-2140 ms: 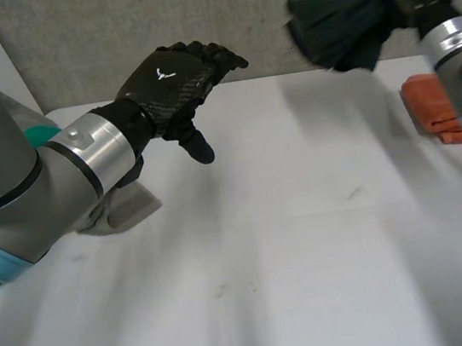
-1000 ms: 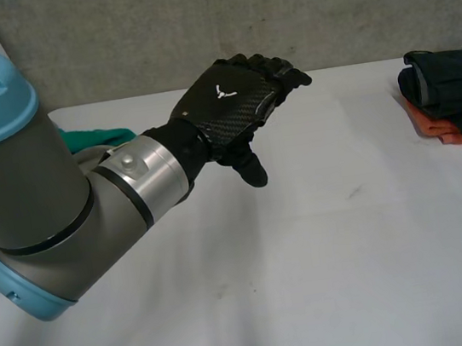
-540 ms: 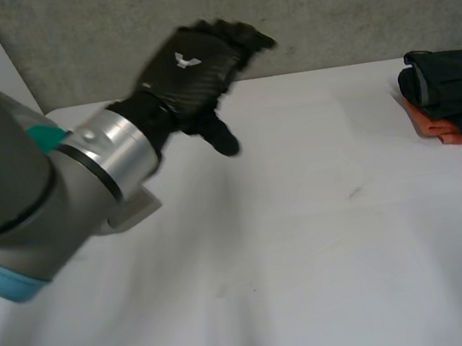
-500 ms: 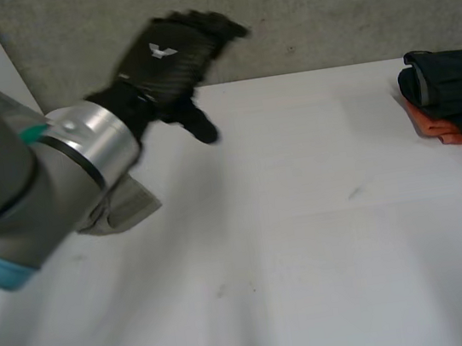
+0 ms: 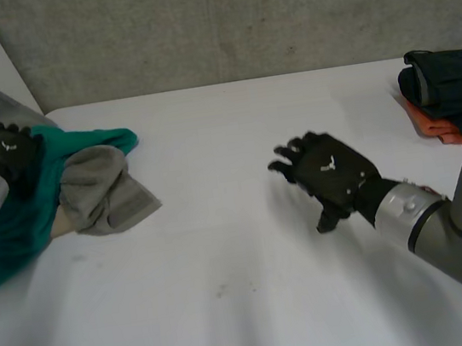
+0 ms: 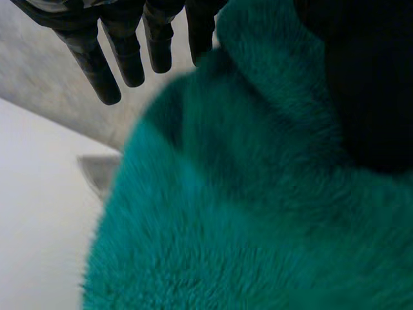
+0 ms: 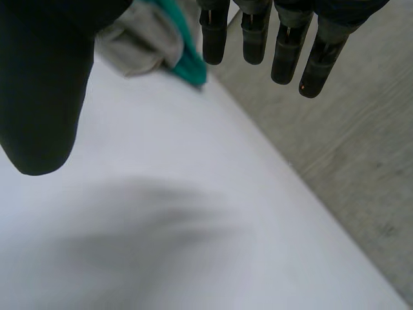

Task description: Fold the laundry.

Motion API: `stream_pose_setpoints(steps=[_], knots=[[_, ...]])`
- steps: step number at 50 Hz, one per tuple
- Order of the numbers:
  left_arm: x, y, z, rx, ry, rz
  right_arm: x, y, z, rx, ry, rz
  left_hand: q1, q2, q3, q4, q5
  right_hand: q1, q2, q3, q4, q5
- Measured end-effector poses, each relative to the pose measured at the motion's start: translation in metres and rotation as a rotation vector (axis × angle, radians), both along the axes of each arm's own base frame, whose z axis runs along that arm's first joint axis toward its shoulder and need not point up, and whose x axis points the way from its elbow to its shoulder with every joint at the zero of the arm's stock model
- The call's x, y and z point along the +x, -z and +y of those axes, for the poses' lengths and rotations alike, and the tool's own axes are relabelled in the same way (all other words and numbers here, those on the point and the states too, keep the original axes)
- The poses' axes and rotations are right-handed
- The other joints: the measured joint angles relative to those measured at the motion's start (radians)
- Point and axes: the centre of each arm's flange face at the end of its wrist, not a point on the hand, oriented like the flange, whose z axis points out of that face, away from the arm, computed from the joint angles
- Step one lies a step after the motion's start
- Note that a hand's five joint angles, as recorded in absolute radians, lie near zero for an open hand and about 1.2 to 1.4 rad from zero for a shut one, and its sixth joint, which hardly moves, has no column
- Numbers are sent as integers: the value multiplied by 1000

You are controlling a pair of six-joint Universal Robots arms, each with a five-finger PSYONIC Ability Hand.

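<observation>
A heap of unfolded laundry lies at the table's left: a teal fleece cloth (image 5: 81, 147) and a grey cloth (image 5: 101, 195) beside it. My left hand (image 5: 7, 157) rests on top of the teal fleece at the heap's left side. In the left wrist view its fingers (image 6: 129, 58) are straight and the fleece (image 6: 245, 194) lies under the palm, with no grip showing. My right hand (image 5: 330, 176) hovers open above the bare table middle, fingers spread. In its wrist view the fingers (image 7: 258, 39) point toward the distant teal cloth (image 7: 186, 63) and grey cloth (image 7: 139, 42).
A folded stack stands at the table's right edge: a dark garment (image 5: 451, 86) on top of an orange one (image 5: 433, 129). A grey wall (image 5: 235, 17) runs behind the white table (image 5: 250, 308).
My left hand has swung from above the table's middle back to the left and onto the teal fleece. My right hand has come in over the table's middle.
</observation>
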Motion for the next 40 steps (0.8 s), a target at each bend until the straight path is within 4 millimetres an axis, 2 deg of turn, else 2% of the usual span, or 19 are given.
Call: stream_pose_setpoints(steps=[5, 6, 7, 8, 9, 13, 15, 17, 18, 21, 24, 25, 26, 28, 31, 34, 35, 37, 40], knots=[[12, 25, -21, -24, -28, -32, -4, 10, 5, 9, 11, 54, 172, 159, 157, 144, 137, 0, 0, 0, 0, 0], [13, 26, -23, -32, -33, -33, -5, 11, 5, 10, 13, 58, 508, 523, 521, 529, 458, 0, 0, 0, 0, 0], [12, 26, -26, -46, -38, -34, -5, 12, 6, 12, 15, 62, 647, 734, 731, 733, 610, 0, 0, 0, 0, 0], [11, 24, -28, -66, -44, -34, -6, 13, 6, 13, 17, 64, 717, 805, 803, 830, 689, 0, 0, 0, 0, 0], [8, 22, -29, -85, -47, -34, -6, 14, 6, 14, 19, 65, 760, 888, 887, 929, 754, 0, 0, 0, 0, 0], [-10, -2, -27, -183, -47, -26, -8, 15, 5, 16, 28, 66, 763, 918, 917, 972, 758, 0, 0, 0, 0, 0], [-34, -38, -16, -290, -28, 10, -11, 15, 3, 16, 43, 65, 762, 922, 919, 976, 758, 0, 0, 0, 0, 0], [-56, -71, 0, -379, 3, 63, -13, 14, 1, 17, 55, 64, 762, 925, 921, 976, 758, 0, 0, 0, 0, 0], [-60, -77, 4, -394, 11, 75, -14, 14, 0, 17, 57, 64, 762, 925, 921, 976, 758, 0, 0, 0, 0, 0], [-101, -124, 45, -498, 113, 210, -17, 12, -3, 14, 75, 61, 762, 941, 938, 986, 758, 0, 0, 0, 0, 0], [-133, -145, 80, -520, 209, 310, -19, 11, -6, 9, 93, 60, 762, 947, 945, 986, 758, 0, 0, 0, 0, 0], [-133, -145, 80, -520, 209, 310, -19, 11, -6, 9, 93, 60, 762, 947, 945, 986, 758, 0, 0, 0, 0, 0], [-154, -150, 104, -509, 277, 365, -21, 9, -8, 5, 107, 60, 762, 947, 945, 987, 758, 0, 0, 0, 0, 0], [-162, -151, 114, -500, 306, 384, -23, 9, -10, 3, 114, 60, 762, 949, 945, 989, 758, 0, 0, 0, 0, 0], [-212, -139, 169, -411, 466, 447, -30, 5, -17, -9, 159, 61, 762, 951, 950, 991, 758, 0, 0, 0, 0, 0], [-243, -116, 199, -331, 557, 446, -36, 4, -23, -13, 196, 61, 762, 951, 950, 991, 758, 0, 0, 0, 0, 0], [-243, -116, 199, -331, 557, 446, -36, 4, -23, -13, 196, 61, 762, 951, 950, 991, 758, 0, 0, 0, 0, 0], [-266, -95, 220, -273, 618, 424, -41, 2, -29, -11, 228, 54, 762, 951, 950, 991, 758, 0, 0, 0, 0, 0], [-278, -85, 227, -262, 638, 397, -46, 1, -34, -4, 255, 42, 762, 952, 950, 991, 758, 0, 0, 0, 0, 0]])
